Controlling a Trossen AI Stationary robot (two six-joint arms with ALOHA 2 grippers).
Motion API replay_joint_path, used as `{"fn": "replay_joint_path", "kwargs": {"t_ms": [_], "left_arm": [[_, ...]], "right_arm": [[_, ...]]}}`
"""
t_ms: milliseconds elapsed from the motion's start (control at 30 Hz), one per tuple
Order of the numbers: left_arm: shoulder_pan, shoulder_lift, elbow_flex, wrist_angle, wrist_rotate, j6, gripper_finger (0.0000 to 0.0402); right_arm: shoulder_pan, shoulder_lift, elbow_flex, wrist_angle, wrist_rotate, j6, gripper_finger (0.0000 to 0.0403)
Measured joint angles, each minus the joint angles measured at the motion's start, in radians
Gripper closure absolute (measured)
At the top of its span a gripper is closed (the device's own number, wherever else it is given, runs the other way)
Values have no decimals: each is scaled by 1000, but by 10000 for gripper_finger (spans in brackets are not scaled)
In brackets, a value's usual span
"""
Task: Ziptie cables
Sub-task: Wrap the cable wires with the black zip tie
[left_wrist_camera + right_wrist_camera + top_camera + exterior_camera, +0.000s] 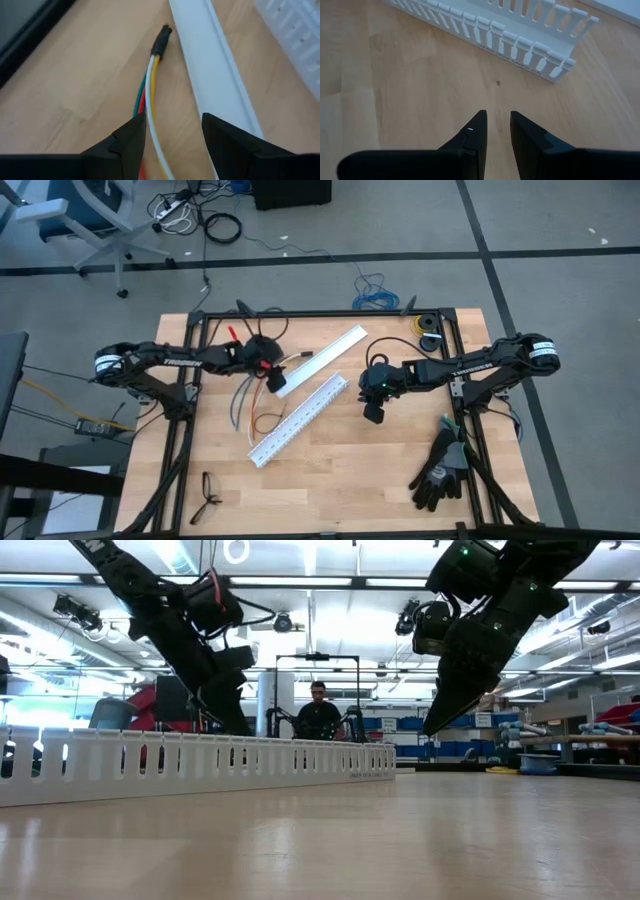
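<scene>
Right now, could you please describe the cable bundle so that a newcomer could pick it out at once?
Start at the flat white duct cover lying diagonally on the wooden table. Beside it, under the open left gripper, lie the cables: thin green, red, yellow and white wires meeting in a small dark connector. Unlike the slotted white duct nearby, they are thin, coloured and limp.

The table (395, 75) is pale matt wood; the slotted duct (520, 37) is smooth white plastic.

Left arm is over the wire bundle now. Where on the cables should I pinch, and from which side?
Grip the cables just behind the small dark connector, where they run bunched and parallel. Come straight down, left gripper jaws straddling the bundle. It's already open there; keep clear of the white duct cover alongside.
</scene>
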Motion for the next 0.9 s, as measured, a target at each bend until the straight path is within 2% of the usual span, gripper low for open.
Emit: {"fn": "replay_joint_path", "kwargs": {"t_ms": [233,367,467,700,900], "left_arm": [[68,0,0,-71,32,39,197],[98,10,0,-57,92,57,197],[118,31,0,-39,98,72,197],[145,127,6,90,115,103,197],[146,251,116,96,119,154,197]], "right_arm": [[0,0,0,-1,8,0,330],[0,0,0,0,50,-7,330],[0,0,0,1,74,-10,330],[0,0,0,3,79,-10,330],[0,0,0,7,79,-15,330]]}}
